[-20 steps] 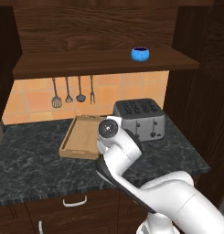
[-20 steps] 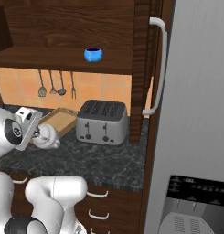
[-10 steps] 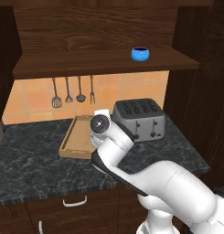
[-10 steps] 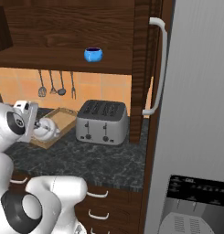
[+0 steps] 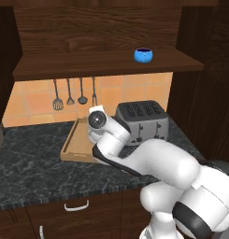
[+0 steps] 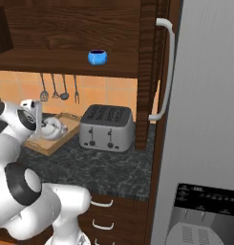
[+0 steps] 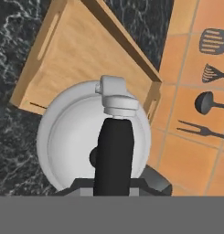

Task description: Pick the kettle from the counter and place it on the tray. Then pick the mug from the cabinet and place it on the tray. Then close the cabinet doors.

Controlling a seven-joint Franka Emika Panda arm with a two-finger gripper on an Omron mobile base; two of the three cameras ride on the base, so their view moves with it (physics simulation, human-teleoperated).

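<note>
Since the earlier frame the kettle [image 7: 93, 137], clamped by its handle in the gripper [image 7: 113, 183], has been carried left over the tray [image 7: 72, 50] for setting down.

The counter [image 5: 36, 172] carries the tray [image 5: 76, 144] and toaster [image 5: 143, 122]; the cabinet [image 5: 106, 63] shelf, the mug [image 5: 143, 54]

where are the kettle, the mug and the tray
kettle [image 7: 72, 132]: hand view, on the pale lid left of the dark handle.
mug [image 5: 143, 55]: left base view, on its blue side wall, on the cabinet shelf.
tray [image 7: 81, 50]: hand view, on the bare wood floor of the tray.
</note>
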